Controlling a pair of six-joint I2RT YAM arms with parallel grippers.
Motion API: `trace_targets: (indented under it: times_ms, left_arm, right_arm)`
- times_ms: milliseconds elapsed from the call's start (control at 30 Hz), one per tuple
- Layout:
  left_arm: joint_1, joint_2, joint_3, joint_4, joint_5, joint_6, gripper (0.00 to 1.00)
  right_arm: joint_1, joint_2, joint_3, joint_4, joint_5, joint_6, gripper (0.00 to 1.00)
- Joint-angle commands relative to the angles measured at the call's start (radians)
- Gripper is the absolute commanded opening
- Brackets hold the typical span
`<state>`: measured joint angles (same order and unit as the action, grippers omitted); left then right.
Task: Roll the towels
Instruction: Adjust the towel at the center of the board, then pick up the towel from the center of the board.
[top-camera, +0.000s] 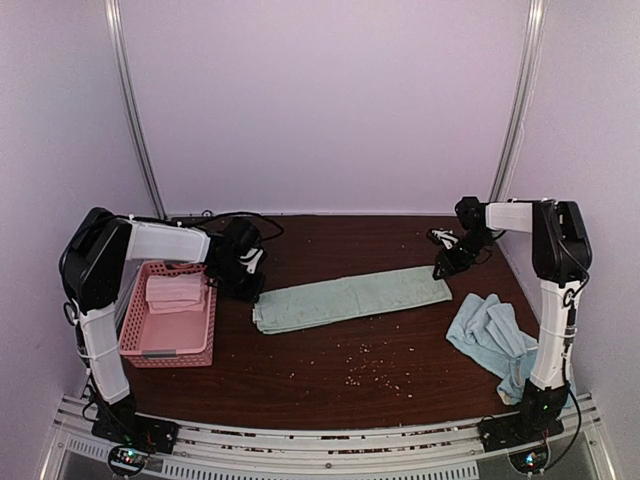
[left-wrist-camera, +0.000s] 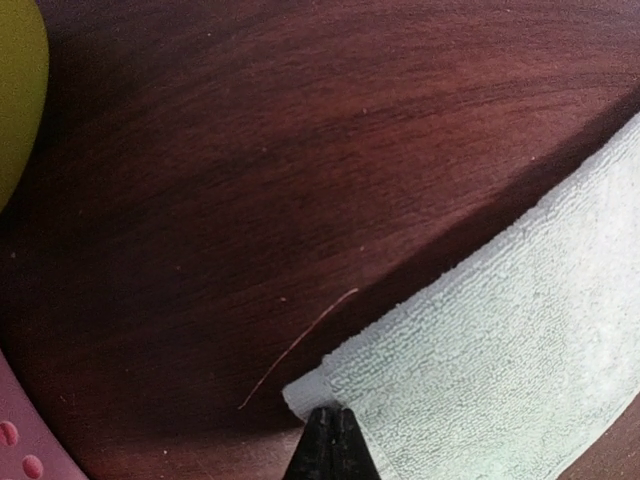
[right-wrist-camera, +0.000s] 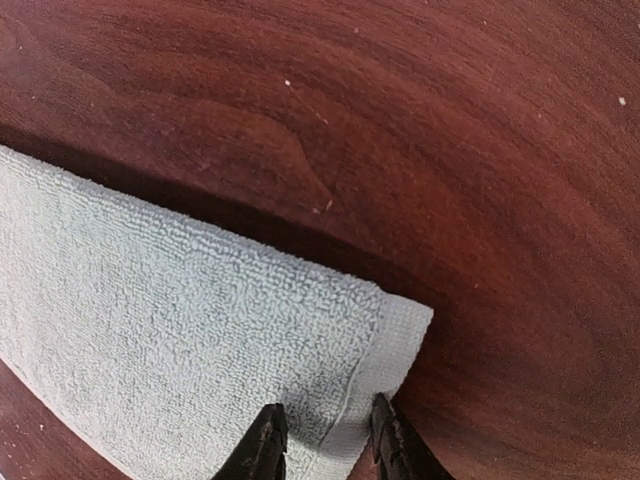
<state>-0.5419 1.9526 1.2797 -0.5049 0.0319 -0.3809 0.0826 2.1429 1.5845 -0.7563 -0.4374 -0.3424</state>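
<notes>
A mint green towel (top-camera: 350, 297), folded into a long strip, lies across the middle of the table. My left gripper (top-camera: 254, 289) is at its left end, shut on the towel's corner (left-wrist-camera: 310, 392), with the black fingertips (left-wrist-camera: 333, 425) pressed together. My right gripper (top-camera: 441, 268) is at the strip's right end. In the right wrist view the right gripper (right-wrist-camera: 325, 440) is open, and its fingers (right-wrist-camera: 268, 440) straddle the hemmed edge of the towel (right-wrist-camera: 180, 330). A pink towel (top-camera: 175, 292) lies folded in the basket. A light blue towel (top-camera: 490, 335) sits crumpled at the right.
A pink latticed basket (top-camera: 165, 350) stands at the left beside the left arm; its rim (left-wrist-camera: 25, 440) shows in the left wrist view. Something yellow-green (left-wrist-camera: 15, 90) fills that view's top left corner. Crumbs dot the dark wooden table (top-camera: 370, 370) in front of the strip.
</notes>
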Motion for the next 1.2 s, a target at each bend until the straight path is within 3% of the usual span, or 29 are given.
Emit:
trace_targets:
  times_ms: [0,300,633,1167]
  left_arm:
    - [0.006,0.012,-0.014,0.060,-0.020,-0.010,0.00]
    - [0.007,-0.049,0.003,0.077,-0.018,-0.009,0.00]
    - [0.007,-0.158,-0.016,0.147,0.073,0.075,0.01]
    - [0.006,-0.121,-0.068,0.185,0.135,0.085,0.07]
  right_arm:
    - [0.016,0.076,0.061,0.005,0.070,0.028,0.30]
    - [0.016,0.113,0.267,-0.066,0.078,0.050,0.30]
    - [0.015,-0.017,0.182,-0.122,0.047,0.078,0.49]
    - [0.020,0.039,0.149,-0.128,0.083,0.074,0.46]
